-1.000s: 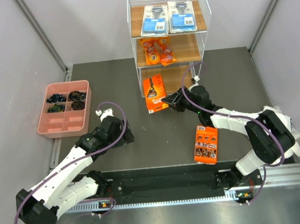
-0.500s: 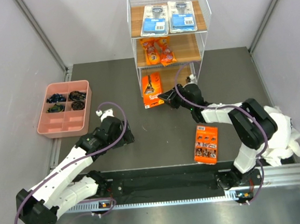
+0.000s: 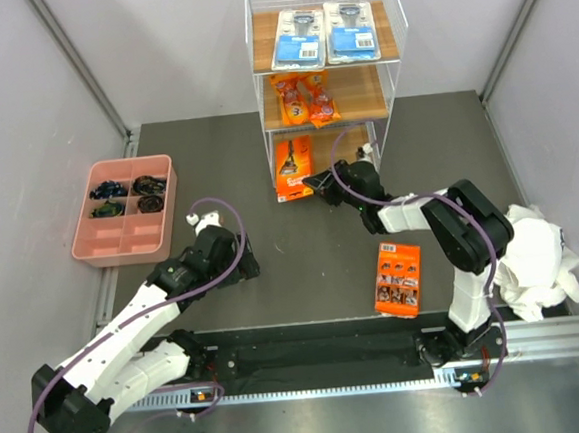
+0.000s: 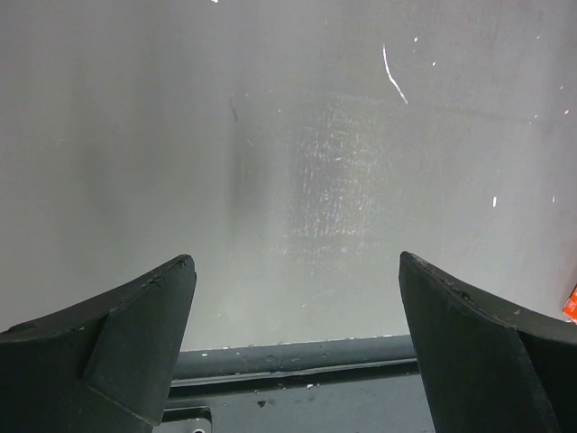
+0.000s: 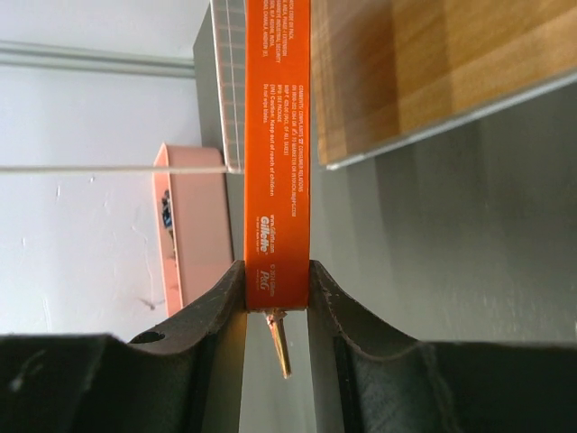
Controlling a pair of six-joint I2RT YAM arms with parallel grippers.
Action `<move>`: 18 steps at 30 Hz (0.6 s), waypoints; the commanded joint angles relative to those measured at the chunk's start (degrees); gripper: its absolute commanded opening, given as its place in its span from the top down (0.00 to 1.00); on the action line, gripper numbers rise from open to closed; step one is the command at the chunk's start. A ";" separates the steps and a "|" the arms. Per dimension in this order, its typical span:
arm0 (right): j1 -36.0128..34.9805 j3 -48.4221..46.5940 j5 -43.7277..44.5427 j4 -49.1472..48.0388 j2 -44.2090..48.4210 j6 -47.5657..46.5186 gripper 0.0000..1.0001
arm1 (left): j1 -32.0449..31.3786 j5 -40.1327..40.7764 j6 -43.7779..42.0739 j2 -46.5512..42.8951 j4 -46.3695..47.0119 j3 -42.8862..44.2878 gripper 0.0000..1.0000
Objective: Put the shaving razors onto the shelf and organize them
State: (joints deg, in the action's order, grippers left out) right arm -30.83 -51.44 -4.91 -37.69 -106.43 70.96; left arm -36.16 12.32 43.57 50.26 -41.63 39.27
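Observation:
The white wire shelf (image 3: pixel 389 40) stands at the back. Two clear-and-blue blister cards (image 3: pixel 298 37) lie on its top board and two orange pouches (image 3: pixel 305 97) on the middle board. My right gripper (image 3: pixel 319 186) is shut on the long orange-black box (image 3: pixel 294 167) and holds it at the front of the bottom board (image 3: pixel 344 144). In the right wrist view the box (image 5: pixel 277 135) is seen edge-on between my fingers (image 5: pixel 338 307), beside the board (image 5: pixel 433 63). An orange card (image 3: pixel 398 278) lies flat on the table. My left gripper (image 4: pixel 293 271) is open and empty over bare table.
A pink compartment tray (image 3: pixel 83 245) with small dark items sits at the left; it also shows in the right wrist view (image 5: pixel 194 225). Metal frame posts run along both side walls. The table's front rail (image 4: pixel 297 356) lies just below my left gripper.
My right gripper has moved down and left toward the shelf, carrying the orange-black box farther in at the front of the bottom board. The left arm has not moved.

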 commanded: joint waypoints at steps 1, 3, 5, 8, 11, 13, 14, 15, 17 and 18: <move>0.68 -5.32 3.23 -3.62 -2.11 -0.73 1.00 | -0.05 -1.24 -0.33 -0.43 2.43 -1.12 0.01; 0.68 -7.35 3.32 -1.34 -3.78 -1.00 1.00 | -0.05 -1.42 -0.24 -0.43 2.52 -1.38 0.01; 0.68 -10.95 3.15 1.72 -4.92 -1.61 1.00 | -0.05 -1.86 -0.24 -0.34 2.52 -1.39 0.01; 0.68 -14.73 2.62 5.07 -7.03 -2.23 1.00 | -0.05 -2.30 -0.15 -0.34 2.52 -1.38 0.02; 0.68 -15.71 3.15 6.23 -7.30 -2.32 1.00 | 0.04 -2.56 -0.15 -0.34 2.69 -1.56 0.02; 0.68 -16.41 3.67 8.59 -7.30 -2.32 1.00 | -0.05 -2.65 -0.15 -0.34 2.78 -1.65 0.02; 0.68 -16.76 3.94 9.56 -7.30 -2.75 0.99 | -0.05 -2.82 -0.15 -0.25 2.87 -1.74 0.01; 0.68 -17.11 4.03 11.66 -7.47 -2.93 0.98 | -0.05 -3.00 -0.07 -0.16 2.95 -1.82 0.02; 0.68 -18.17 4.03 13.25 -8.00 -3.11 0.96 | -0.05 -3.26 -0.07 -0.08 2.96 -1.91 0.02; 0.68 -18.60 4.03 13.87 -8.18 -3.11 0.89 | -0.05 -3.44 0.02 -0.07 3.04 -2.00 0.02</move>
State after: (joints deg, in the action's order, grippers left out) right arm -30.59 -65.69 -0.95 -25.78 -114.06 69.34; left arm -36.16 9.80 43.55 50.26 -40.71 37.67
